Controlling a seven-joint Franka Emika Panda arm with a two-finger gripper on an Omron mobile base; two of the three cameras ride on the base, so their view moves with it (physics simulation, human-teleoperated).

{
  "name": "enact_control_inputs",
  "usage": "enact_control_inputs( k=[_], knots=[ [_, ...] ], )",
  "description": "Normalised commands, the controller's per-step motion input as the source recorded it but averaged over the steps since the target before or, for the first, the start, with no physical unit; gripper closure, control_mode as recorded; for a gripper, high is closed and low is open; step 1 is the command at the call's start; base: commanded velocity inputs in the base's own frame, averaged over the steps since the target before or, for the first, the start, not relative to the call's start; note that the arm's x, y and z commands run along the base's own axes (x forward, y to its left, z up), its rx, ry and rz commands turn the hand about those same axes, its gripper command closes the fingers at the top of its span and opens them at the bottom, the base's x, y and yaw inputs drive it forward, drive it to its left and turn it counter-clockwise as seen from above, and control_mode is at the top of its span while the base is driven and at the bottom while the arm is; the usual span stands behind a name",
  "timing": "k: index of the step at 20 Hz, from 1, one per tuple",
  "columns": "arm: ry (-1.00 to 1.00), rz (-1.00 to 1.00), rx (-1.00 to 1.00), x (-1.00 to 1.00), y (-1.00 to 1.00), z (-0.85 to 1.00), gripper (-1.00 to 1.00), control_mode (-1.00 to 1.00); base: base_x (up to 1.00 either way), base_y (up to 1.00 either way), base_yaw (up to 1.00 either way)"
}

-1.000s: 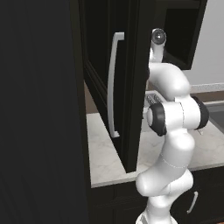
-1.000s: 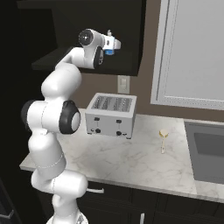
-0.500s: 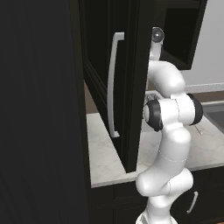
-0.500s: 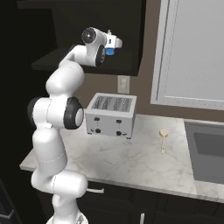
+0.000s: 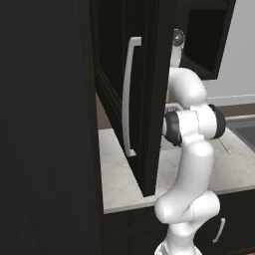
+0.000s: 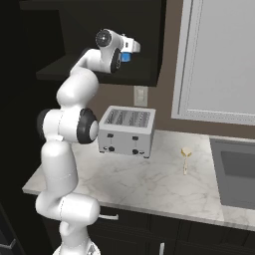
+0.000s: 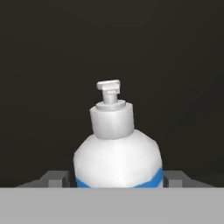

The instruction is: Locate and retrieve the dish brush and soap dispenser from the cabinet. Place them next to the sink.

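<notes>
A: Where is the arm?

B: Raised and reaching into the open black cabinet (image 6: 99, 30). In the right base view the gripper (image 6: 130, 46) sits at shelf height, inside the dark opening. In the left base view the cabinet door (image 5: 149, 89) stands swung out toward the camera, its long silver-white bar handle (image 5: 128, 97) facing us, and the arm passes behind the door's edge.

A: Soap dispenser?

B: Directly in front of the hand. In the hand view the soap dispenser (image 7: 116, 148) stands upright between the two grey finger tips, one on each side of its body; white pump top up, nozzle visible, a blue band at the bottom edge of what shows. In the right base view a small patch of blue shows at the gripper.

A: Gripper state?

B: Cannot tell. The finger tips flank the bottle closely, but whether they press on it or stand just clear is not resolvable here.

A: Dish brush?

B: Lying on the marble counter (image 6: 149, 184), between the toaster (image 6: 127, 131) and the sink (image 6: 234, 172); dish brush (image 6: 186, 157) with its round pale head away from the counter's front edge and its handle toward it. Well apart from the toaster, nearer the sink.

A: Toaster position?

B: On the counter against the wall, below an outlet (image 6: 141, 95).
</notes>
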Motion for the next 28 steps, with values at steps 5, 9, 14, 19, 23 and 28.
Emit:
enact_control_inputs(
  k=[5,9,14,19,23,28],
  knots=[
    [-0.01,0.0,0.01,0.15,0.0,-0.15,1.0,-1.0,0.0,0.0,0.0],
    [-0.02,0.0,0.0,-0.04,0.0,0.0,1.0,-1.0,0.0,0.0,0.0],
    [-0.09,0.0,0.0,-0.29,0.0,0.06,1.0,-1.0,0.0,0.0,0.0],
    [-0.12,0.0,0.01,-0.39,0.0,0.14,1.0,-1.0,0.0,0.0,0.0],
    [-0.1,0.0,0.06,-0.29,0.0,0.08,1.0,-1.0,0.0,0.0,0.0],
    [-0.11,0.0,0.06,-0.52,0.04,0.33,1.0,-1.0,0.0,0.0,0.0]
  ],
)
